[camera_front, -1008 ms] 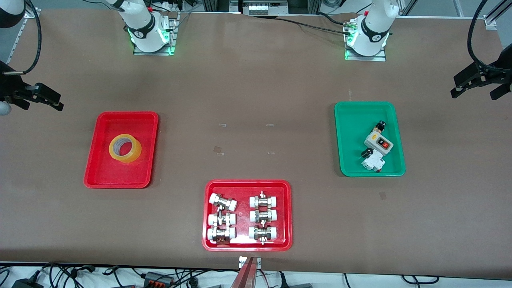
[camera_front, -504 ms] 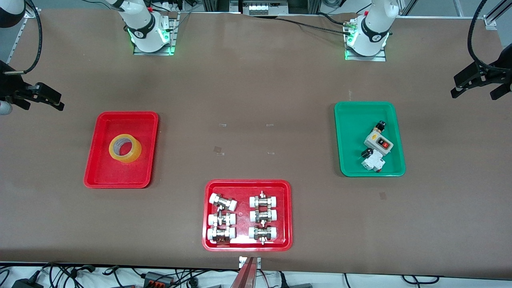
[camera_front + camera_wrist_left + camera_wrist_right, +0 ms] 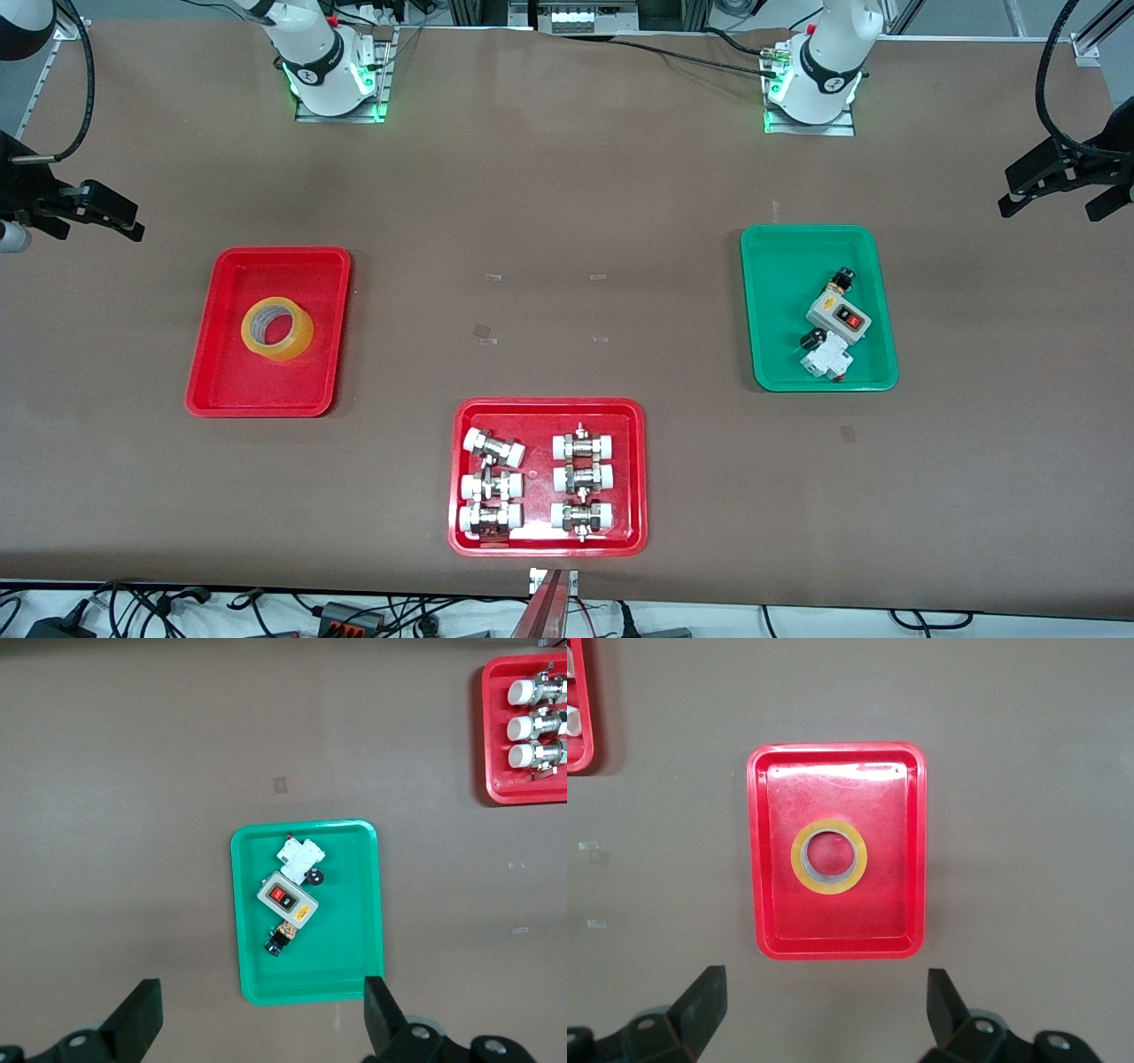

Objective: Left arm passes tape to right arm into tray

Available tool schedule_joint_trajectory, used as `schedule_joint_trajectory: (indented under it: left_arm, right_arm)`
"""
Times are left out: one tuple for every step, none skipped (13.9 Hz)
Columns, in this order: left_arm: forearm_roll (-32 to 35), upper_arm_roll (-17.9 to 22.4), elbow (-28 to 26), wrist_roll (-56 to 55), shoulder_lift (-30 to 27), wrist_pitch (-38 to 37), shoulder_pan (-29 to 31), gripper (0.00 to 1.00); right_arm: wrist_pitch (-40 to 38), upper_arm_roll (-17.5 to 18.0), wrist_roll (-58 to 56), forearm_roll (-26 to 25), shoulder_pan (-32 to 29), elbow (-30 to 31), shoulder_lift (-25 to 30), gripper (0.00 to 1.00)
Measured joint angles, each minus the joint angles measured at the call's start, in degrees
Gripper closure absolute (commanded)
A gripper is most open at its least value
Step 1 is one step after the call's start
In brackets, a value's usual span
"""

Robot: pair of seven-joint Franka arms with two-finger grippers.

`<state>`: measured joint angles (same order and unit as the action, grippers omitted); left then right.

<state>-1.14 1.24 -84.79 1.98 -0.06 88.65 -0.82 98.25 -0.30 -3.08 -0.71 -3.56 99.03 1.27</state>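
tape in the tray, both my claws up and empty

the roll of yellow packing tape (image 3: 277, 329) lies flat, core upward, in the middle of the plain red tray (image 3: 208, 354) toward my right arm's end of the table, so i judge the pass finished with nothing left to carry. my right gripper (image 3: 819, 1005) hangs high over the bare table just beside that tray, fingers spread wide and holding nothing, likely kept high to stay clear of the roll. my left gripper (image 3: 261, 1014) waits high over the table by the green tray (image 3: 772, 292) of electrical switch parts (image 3: 833, 332), jaws equally wide, nothing between them. the wider red tray (image 3: 633, 478) of white-capped metal fittings (image 3: 536, 483) sits nearest the front camera, well apart from both claws and no part of this job.
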Motion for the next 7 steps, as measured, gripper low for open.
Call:
schedule_joint_trajectory:
  left_arm:
    - [0.0, 0.0, 0.0, 0.0, 0.0, 0.0, 0.0, 0.0]
    - [0.0, 0.0, 0.0, 0.0, 0.0, 0.0, 0.0, 0.0]
    - [0.0, 0.0, 0.0, 0.0, 0.0, 0.0, 0.0, 0.0]
    - [0.0, 0.0, 0.0, 0.0, 0.0, 0.0, 0.0, 0.0]
    - [0.0, 0.0, 0.0, 0.0, 0.0, 0.0, 0.0, 0.0]
    - [0.0, 0.0, 0.0, 0.0, 0.0, 0.0, 0.0, 0.0]
    - [0.0, 0.0, 0.0, 0.0, 0.0, 0.0, 0.0, 0.0]
  right_arm:
    - [0.0, 0.0, 0.0, 0.0, 0.0, 0.0, 0.0, 0.0]
    - [-0.1, 0.0, 0.0, 0.0, 0.0, 0.0, 0.0, 0.0]
    - [-0.2, 0.0, 0.0, 0.1, 0.0, -0.1, 0.1, 0.0]
    - [-0.4, 0.0, 0.0, 0.1, 0.0, -0.1, 0.1, 0.0]
    - [-0.5, 0.0, 0.0, 0.2, 0.0, -0.2, 0.1, 0.0]
    - [-0.7, 0.0, 0.0, 0.2, 0.0, -0.2, 0.3, 0.0]
    - [-0.8, 0.0, 0.0, 0.2, 0.0, -0.3, 0.4, 0.0]
